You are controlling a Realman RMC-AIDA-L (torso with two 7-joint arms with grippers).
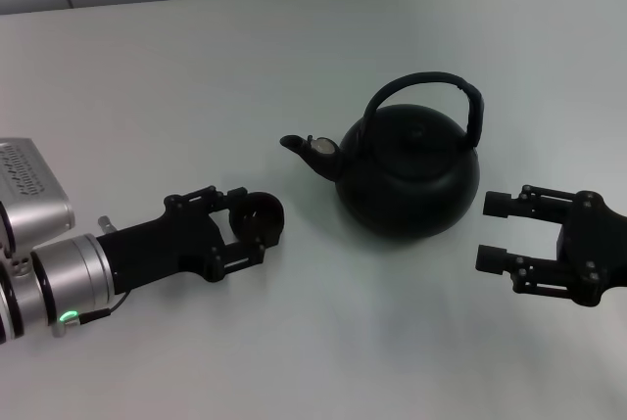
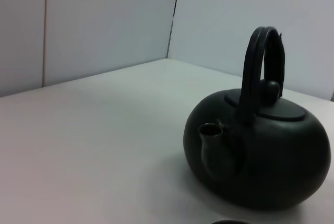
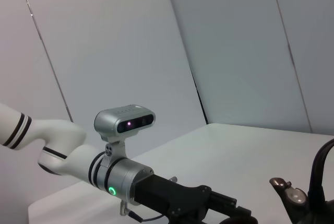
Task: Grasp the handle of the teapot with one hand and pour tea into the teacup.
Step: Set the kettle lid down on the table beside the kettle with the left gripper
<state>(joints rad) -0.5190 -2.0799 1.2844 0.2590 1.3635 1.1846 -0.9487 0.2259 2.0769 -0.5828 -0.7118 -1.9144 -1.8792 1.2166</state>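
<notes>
The black teapot [image 1: 411,180] stands at the middle of the table, its spout [image 1: 312,148] pointing toward my left side and its arched handle [image 1: 436,87] upright. The small dark teacup [image 1: 265,212] sits on the table left of the spout. My left gripper [image 1: 250,226] has a finger on each side of the cup and is part open around it. My right gripper [image 1: 493,232] is open, raised above the table, just right of the teapot and apart from it. The left wrist view shows the teapot [image 2: 261,156], the handle [image 2: 255,72] and a sliver of the teacup rim [image 2: 229,222].
The white table [image 1: 294,58] meets a pale wall at the back. The left arm's silver wrist [image 1: 59,283] lies at the front left. In the right wrist view the left arm [image 3: 130,182] and the teapot's spout [image 3: 289,195] show.
</notes>
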